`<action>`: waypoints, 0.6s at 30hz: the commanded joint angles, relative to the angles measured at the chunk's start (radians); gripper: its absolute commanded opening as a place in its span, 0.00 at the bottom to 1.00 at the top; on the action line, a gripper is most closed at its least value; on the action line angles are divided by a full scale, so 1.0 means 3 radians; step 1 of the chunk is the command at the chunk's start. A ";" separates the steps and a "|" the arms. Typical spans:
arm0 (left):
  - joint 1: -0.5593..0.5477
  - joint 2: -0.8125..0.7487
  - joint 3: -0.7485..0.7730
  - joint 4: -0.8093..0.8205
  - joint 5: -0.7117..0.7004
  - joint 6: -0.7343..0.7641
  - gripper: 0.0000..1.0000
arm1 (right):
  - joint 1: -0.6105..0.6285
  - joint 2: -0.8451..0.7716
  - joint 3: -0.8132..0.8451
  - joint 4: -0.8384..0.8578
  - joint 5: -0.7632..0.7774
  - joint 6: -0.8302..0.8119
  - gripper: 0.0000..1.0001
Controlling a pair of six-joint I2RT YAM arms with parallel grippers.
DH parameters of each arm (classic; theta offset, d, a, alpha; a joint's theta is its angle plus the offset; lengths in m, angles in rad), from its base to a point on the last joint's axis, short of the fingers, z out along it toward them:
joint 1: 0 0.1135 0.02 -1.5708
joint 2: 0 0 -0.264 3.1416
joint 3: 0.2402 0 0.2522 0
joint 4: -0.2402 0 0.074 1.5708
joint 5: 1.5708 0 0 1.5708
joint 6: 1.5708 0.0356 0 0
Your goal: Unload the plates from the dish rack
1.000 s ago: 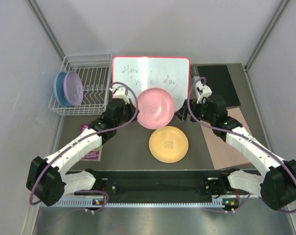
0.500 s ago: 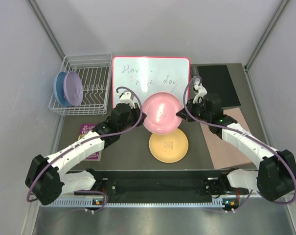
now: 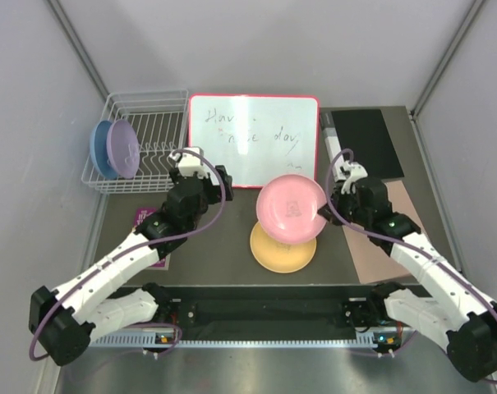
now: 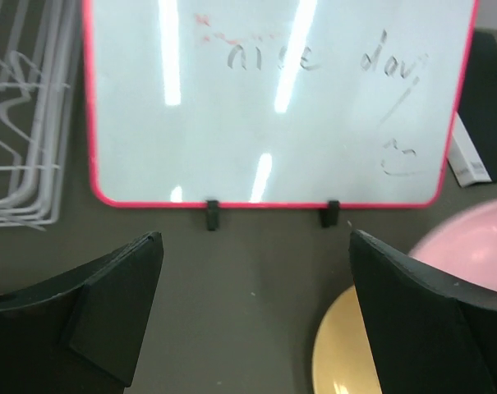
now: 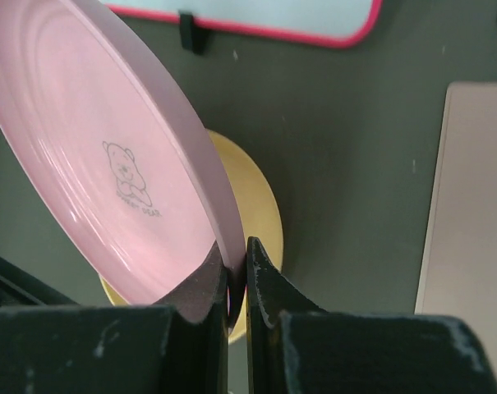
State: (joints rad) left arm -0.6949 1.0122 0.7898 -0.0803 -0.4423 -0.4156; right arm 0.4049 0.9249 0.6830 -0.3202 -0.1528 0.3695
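Note:
My right gripper [image 3: 325, 206] [image 5: 236, 253] is shut on the rim of the pink plate [image 3: 287, 207] [image 5: 108, 148]. The plate hangs tilted above the yellow-orange plate [image 3: 281, 253] [image 5: 255, 197], which lies flat on the table. Left of them, my left gripper [image 3: 200, 174] [image 4: 255, 238] stands wide open with only bare table between its fingers. It faces the whiteboard's lower edge, and the yellow plate [image 4: 347, 353] and pink plate [image 4: 470, 246] show at its right. The blue plate [image 3: 98, 149] and lavender plate [image 3: 122, 149] stand upright in the white wire dish rack [image 3: 146, 98] at the back left.
A red-framed whiteboard [image 3: 252, 139] [image 4: 273, 98] stands upright behind the plates, beside the rack [image 4: 18, 164]. A black mat [image 3: 365, 141] and a pinkish-brown mat [image 3: 396, 242] lie at the right. A purple card [image 3: 149, 250] lies under my left arm.
My left gripper opened, let go of the pink plate and drew back left. My right gripper shut on the plate's rim and carried it nearer, over the yellow plate.

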 commanded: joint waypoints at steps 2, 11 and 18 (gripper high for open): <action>-0.0010 -0.0209 0.0006 0.0242 -0.0999 0.0817 0.99 | -0.0005 -0.0035 -0.0256 -0.0298 -0.0140 0.0031 0.00; -0.0010 -0.0194 -0.0076 0.0493 -0.1501 0.1119 0.99 | -0.0005 0.0148 -0.0400 -0.0088 -0.0355 0.0088 0.03; 0.0061 -0.0031 -0.0061 0.0503 -0.1982 0.1263 0.99 | -0.0005 0.0414 -0.0446 0.0081 -0.0564 0.0052 0.09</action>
State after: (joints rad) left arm -0.6933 0.9668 0.7658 0.0200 -0.9161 -0.0784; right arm 0.4049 1.0256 0.5449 -0.3717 -0.2646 0.3847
